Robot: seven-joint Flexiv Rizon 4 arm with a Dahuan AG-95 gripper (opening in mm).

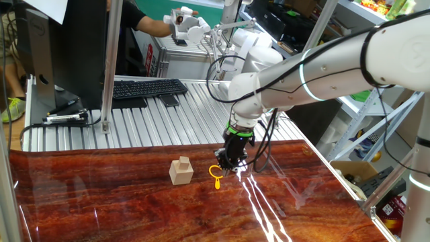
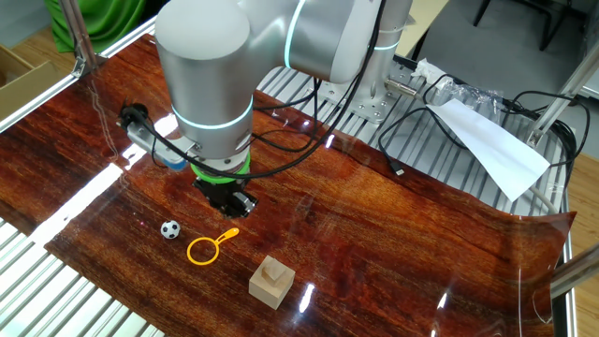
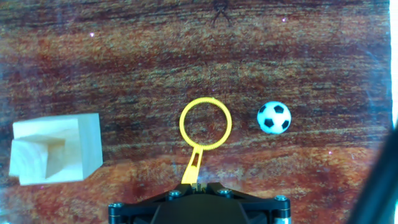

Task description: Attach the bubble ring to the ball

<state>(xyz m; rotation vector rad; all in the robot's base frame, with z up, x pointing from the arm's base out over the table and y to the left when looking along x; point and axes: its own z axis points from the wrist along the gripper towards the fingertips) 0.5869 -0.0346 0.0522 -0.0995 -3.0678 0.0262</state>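
We have 1 gripper [image 2: 227, 200] low over the dark wood-grain table [image 2: 393, 225], near the bubble ring [image 3: 205, 124]. In the hand view the ring lies flat straight ahead of the tool, loop far, stem near; the stem's tip runs to the edge of the gripper housing at the bottom of the frame. So its long axis points along our line of sight, roughly toward the fingers.

The fingertips show in the fixed views; the jaws are closed, and they do not touch the stem. Nothing looks lifted; the ring rests on the wood.

The ball [image 3: 274, 117], a small football-patterned sphere, sits just beside the loop on the right in the hand view, apart from it, a strip of bare table between. The wooden block [image 3: 56, 149] lies well apart on the other side.

Our judgement: the coming move turns on taking the stem end, then carrying the loop sideways to the ball. The ball may roll if nudged.

No containers on the table.
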